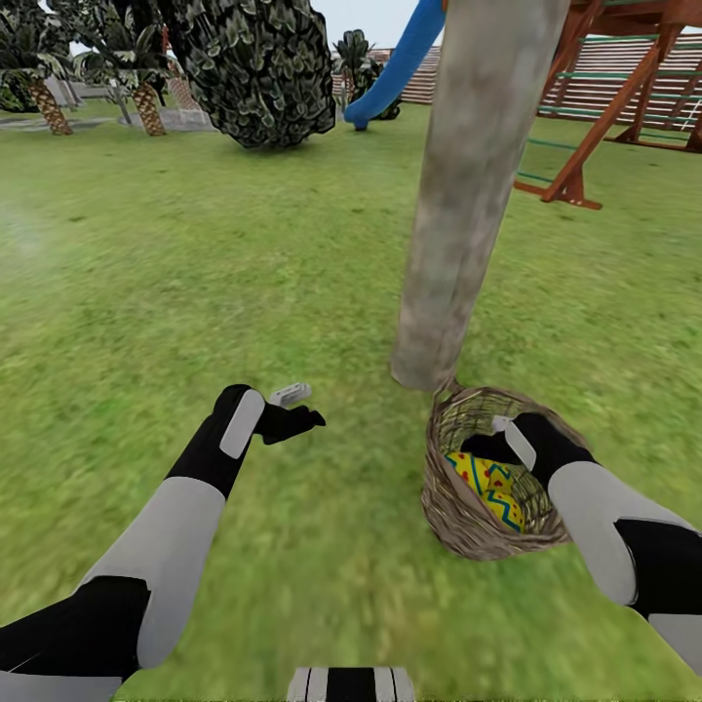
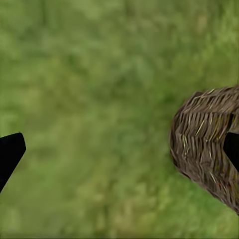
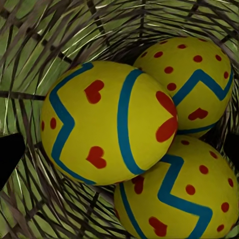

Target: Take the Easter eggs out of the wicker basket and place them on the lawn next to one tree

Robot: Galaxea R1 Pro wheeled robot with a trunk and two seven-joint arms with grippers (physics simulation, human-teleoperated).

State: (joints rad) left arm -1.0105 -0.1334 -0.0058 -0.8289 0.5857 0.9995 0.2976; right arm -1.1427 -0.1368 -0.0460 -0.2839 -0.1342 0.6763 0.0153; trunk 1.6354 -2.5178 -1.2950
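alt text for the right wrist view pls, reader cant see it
Three yellow Easter eggs with blue zigzags and red hearts and dots sit packed together inside the wicker basket, seen close from above. Green lawn shows through the open brown weave, and the dark tips of the right gripper's fingers frame the eggs at both edges.

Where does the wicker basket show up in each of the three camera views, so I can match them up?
Head view: the wicker basket sits low and right of centre on the lawn, at the tree base, with the right gripper in its mouth.
Left wrist view: its woven outer wall is at the right edge.
Right wrist view: its inner weave surrounds the Easter eggs.
Shared landmark: the brown twig weave.
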